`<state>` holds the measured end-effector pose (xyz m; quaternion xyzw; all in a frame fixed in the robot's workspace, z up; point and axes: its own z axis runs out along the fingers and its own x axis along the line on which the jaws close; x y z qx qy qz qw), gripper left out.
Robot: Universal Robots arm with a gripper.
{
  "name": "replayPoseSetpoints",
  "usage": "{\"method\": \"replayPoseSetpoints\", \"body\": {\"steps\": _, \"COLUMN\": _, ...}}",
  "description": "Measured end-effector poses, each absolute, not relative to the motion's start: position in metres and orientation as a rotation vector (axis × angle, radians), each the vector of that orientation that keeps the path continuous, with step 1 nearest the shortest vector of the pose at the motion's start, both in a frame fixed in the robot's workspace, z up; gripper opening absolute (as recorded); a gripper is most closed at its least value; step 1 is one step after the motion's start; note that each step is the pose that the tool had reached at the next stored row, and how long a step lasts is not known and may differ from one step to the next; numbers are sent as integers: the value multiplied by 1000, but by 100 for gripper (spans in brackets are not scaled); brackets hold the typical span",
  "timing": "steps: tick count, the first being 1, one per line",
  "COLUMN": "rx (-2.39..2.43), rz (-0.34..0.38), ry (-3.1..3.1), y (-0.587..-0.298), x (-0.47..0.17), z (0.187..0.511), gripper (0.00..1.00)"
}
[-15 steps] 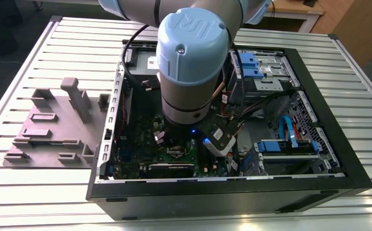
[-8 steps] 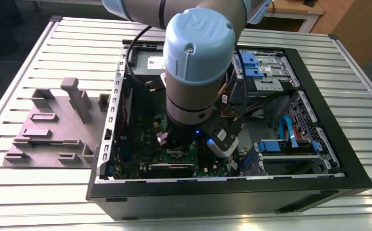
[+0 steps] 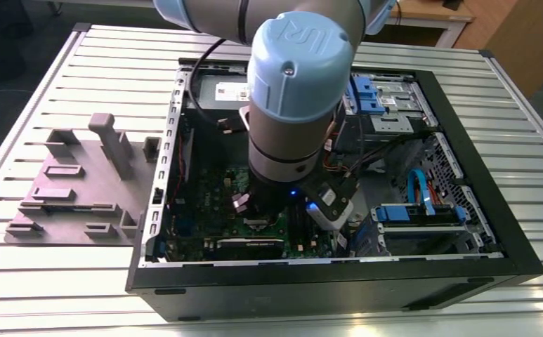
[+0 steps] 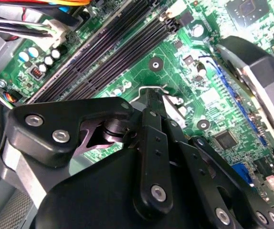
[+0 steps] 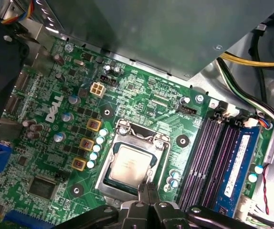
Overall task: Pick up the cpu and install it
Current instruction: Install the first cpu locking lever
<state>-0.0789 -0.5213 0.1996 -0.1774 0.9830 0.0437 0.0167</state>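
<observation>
In the first wrist view the cpu [image 5: 131,164], a small silvery-grey square chip, lies flat inside the open metal-framed socket [image 5: 109,164] on the green motherboard [image 5: 56,157]. My gripper [image 5: 146,187] is just over the socket edge beside the cpu, its two thin fingers pressed together with nothing between them. In the second wrist view the same shut fingers [image 4: 151,102] point down at the motherboard [image 4: 175,52] next to the socket's wire lever [image 4: 151,88]. In the exterior view the arm's wrist [image 3: 295,105] reaches down into the open computer case [image 3: 496,210].
Dark memory slots [image 5: 213,152] and a blue memory module [image 5: 239,162] run beside the socket. Yellow and black cables [image 5: 251,62] hang near the case wall. A dark shrouded card [image 4: 256,71] sits close by. A grey fixture [image 3: 83,182] stands on the slatted table [image 3: 65,295] at the exterior view's left.
</observation>
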Motion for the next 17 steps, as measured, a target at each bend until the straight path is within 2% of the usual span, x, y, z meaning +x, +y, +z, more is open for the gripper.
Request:
{"method": "replayPoseSetpoints", "body": {"steps": 13, "rx": -552, "rz": 135, "ry": 3057, "y": -521, "x": -77, "z": 200, "gripper": 10}}
{"method": "replayPoseSetpoints", "body": {"steps": 17, "rx": -554, "rz": 97, "ry": 3068, "y": -521, "x": -76, "z": 205, "gripper": 10}}
